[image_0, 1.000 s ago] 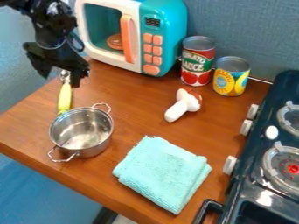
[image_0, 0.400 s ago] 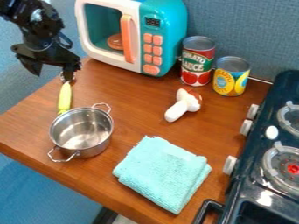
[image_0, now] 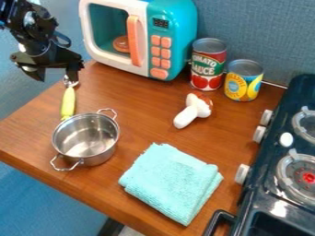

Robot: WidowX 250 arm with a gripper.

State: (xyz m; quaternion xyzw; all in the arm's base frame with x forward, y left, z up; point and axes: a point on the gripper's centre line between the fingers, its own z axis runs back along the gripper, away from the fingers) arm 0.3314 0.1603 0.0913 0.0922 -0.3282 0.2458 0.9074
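- shifted slightly toward the view's left edge since the earlier frame, the black pincer (image_0: 55, 79) hangs over the far left of the worktop (image_0: 141, 106), its fingers spread with nothing between them.
- nearest the camera, a folded turquoise cloth (image_0: 172, 183) lies beside the stove (image_0: 271, 161), well apart from the pincer.
- a two-handled metal pot (image_0: 86, 138) sits near the worktop's edge; a knock could tip it or send it off the side.
- just beyond the pot's rim, a yellow-green-handled utensil (image_0: 68, 103) points its metal head toward the pincer. whether the two touch cannot be told. a grip set too far to the left would miss it, while a low fingertip could push the handle into the pot or twist the utensil toward the edge.
- farther in, a toy mushroom (image_0: 194, 109) rests on its side, round enough to roll if bumped.
- at the back, a tomato can (image_0: 208, 64) and a yellow can (image_0: 243, 80) stand upright near the toy microwave (image_0: 146, 50), where a wide swing could topple them.
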